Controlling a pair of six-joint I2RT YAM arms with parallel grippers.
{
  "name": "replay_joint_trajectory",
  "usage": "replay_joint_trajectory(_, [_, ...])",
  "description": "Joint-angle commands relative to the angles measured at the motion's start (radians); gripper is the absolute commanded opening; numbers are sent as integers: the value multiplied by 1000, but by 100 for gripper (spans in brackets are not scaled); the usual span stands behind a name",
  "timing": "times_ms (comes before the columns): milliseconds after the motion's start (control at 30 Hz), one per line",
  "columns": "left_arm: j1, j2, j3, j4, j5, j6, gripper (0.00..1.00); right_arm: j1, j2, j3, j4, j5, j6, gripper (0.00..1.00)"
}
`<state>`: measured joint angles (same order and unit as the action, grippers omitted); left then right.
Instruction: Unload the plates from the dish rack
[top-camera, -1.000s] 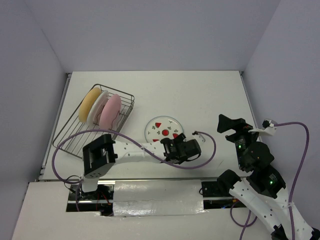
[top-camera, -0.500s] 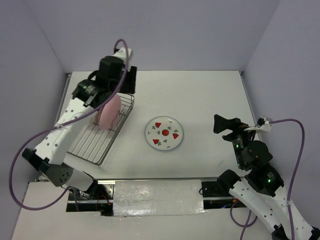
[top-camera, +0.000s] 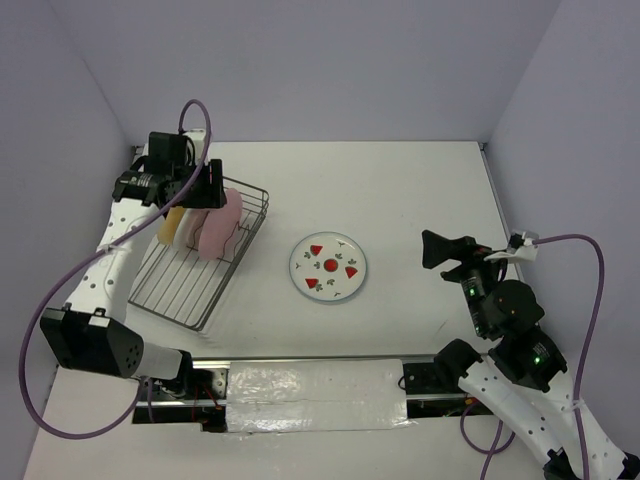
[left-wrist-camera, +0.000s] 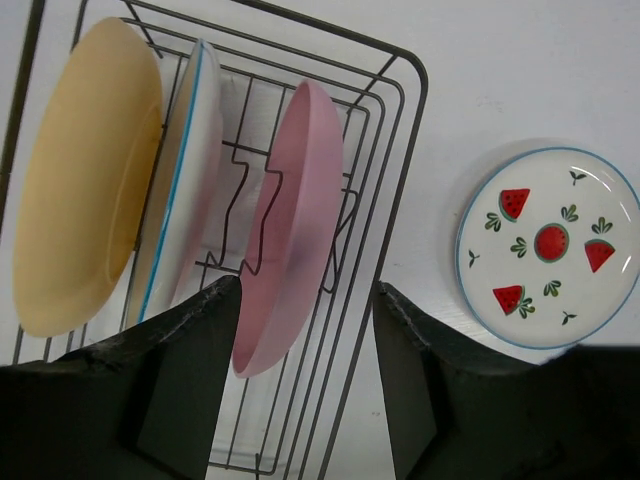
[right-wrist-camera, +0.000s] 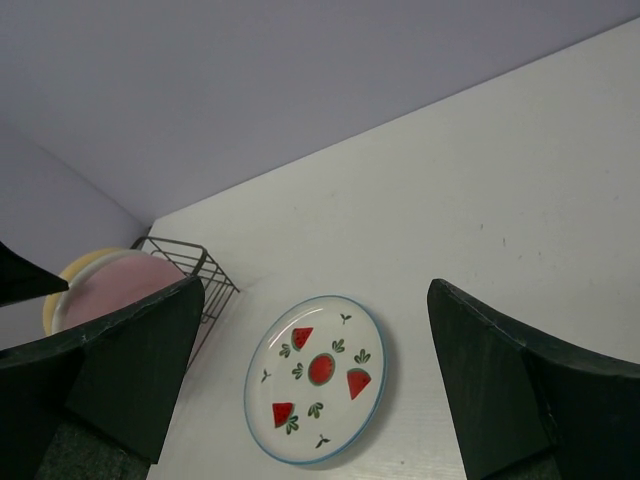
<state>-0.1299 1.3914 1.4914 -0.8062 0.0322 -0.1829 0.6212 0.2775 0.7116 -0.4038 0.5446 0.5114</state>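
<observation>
One white round fruit-marked plate (top-camera: 328, 267) lies unloaded on the table (top-camera: 420, 190); tan-yellow plate (left-wrist-camera: 85, 170), blue-rimmed white plate (left-wrist-camera: 185, 170) and pink plate (left-wrist-camera: 290, 220) stand in the dark wire dish rack (top-camera: 190, 285), left gripper (left-wrist-camera: 305, 290) spread astride the pink, right gripper (right-wrist-camera: 315, 288) spread, empty

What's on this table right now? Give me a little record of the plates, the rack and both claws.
Rack: dark wire dish rack, at the left of the table
In rack: tan-yellow round plate, white blue-rimmed plate, pink plate, all on edge
On table: white round plate with red fruit marks, lying flat
Left gripper: open, over the pink plate, holding nothing
Right gripper: open, empty, apart from plates
</observation>
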Motion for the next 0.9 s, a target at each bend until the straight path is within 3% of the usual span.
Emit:
replay_joint_trajectory(0, [32,-31,-36,65,84,10,67,-3,20,-3,53,-12,-20,100])
replay_joint_trajectory(533, [99,-6,-168,139,241,17,63,-3,20,0,52,-28,-25,100])
replay_joint_trajectory(867, [99,1,-186,145,232,20,59,-5,28,2,51,-25,-28,100])
